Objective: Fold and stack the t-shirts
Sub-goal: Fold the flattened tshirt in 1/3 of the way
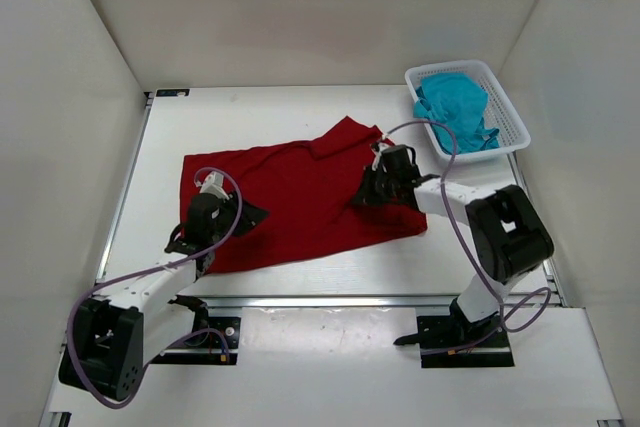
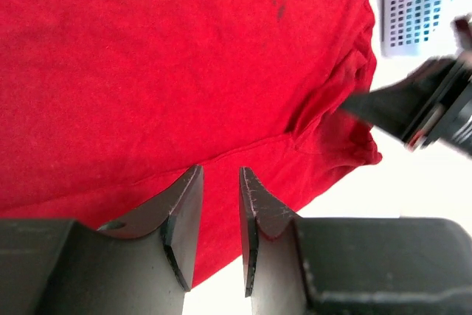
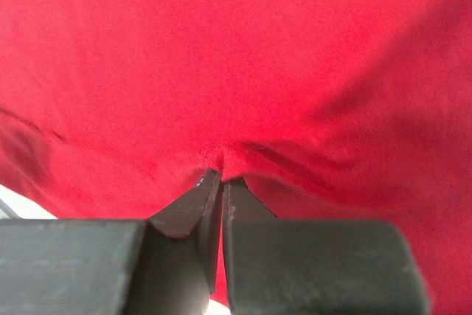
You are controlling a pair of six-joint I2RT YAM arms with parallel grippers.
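A dark red t-shirt lies spread over the middle of the table, and it fills the left wrist view and the right wrist view. My left gripper hovers over the shirt's lower left part. It is open, with a narrow gap and nothing between the fingers. My right gripper sits at the shirt's right side, shut on a small pucker of red fabric. A teal t-shirt lies crumpled in the basket.
The white slotted basket stands at the back right corner and also shows in the left wrist view. White walls close in the table on three sides. The right arm appears beyond the shirt's sleeve in the left wrist view.
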